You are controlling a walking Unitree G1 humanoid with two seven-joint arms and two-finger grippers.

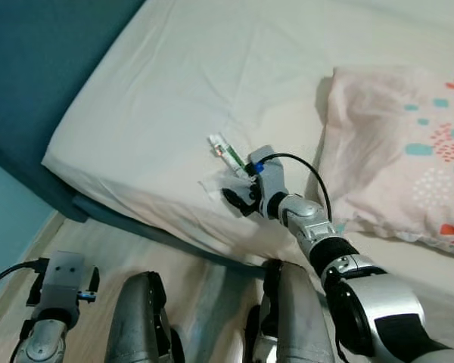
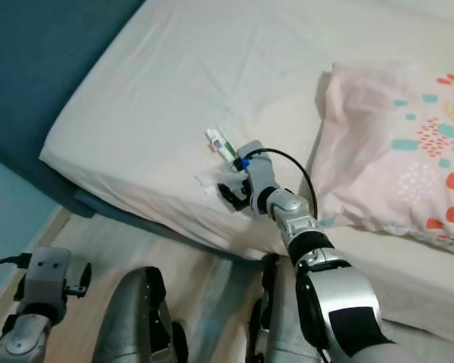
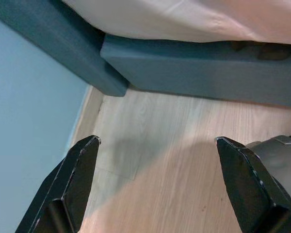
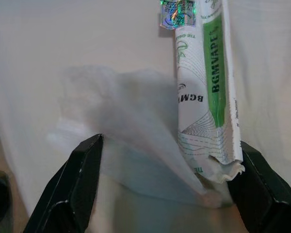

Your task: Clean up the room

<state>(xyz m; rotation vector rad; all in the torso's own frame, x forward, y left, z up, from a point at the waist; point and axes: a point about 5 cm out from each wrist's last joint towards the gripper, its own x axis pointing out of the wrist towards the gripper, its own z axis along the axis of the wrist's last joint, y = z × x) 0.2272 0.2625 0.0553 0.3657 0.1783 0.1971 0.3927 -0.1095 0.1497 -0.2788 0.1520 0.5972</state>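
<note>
A torn white and green wrapper point(image 4: 203, 97) lies on the white bed sheet point(image 1: 174, 83) near the bed's front edge, also seen in the head view point(image 1: 224, 147). A crumpled piece of clear plastic film point(image 4: 126, 141) lies right beside it, partly under its torn end. My right gripper point(image 4: 167, 145) is open and low over the sheet, one black finger on each side of the film and the wrapper's torn end. In the head view the right gripper point(image 1: 238, 193) sits just in front of the wrapper. My left gripper point(image 3: 157, 141) hangs open over the wooden floor beside the bed.
A pink patterned pillow point(image 1: 397, 151) lies on the bed to the right of the right arm. The dark blue bed frame point(image 3: 184, 68) runs along the mattress. Wooden floor point(image 3: 150, 170) and a light blue wall point(image 3: 29, 107) are at the lower left. My legs point(image 1: 140, 318) stand against the bed.
</note>
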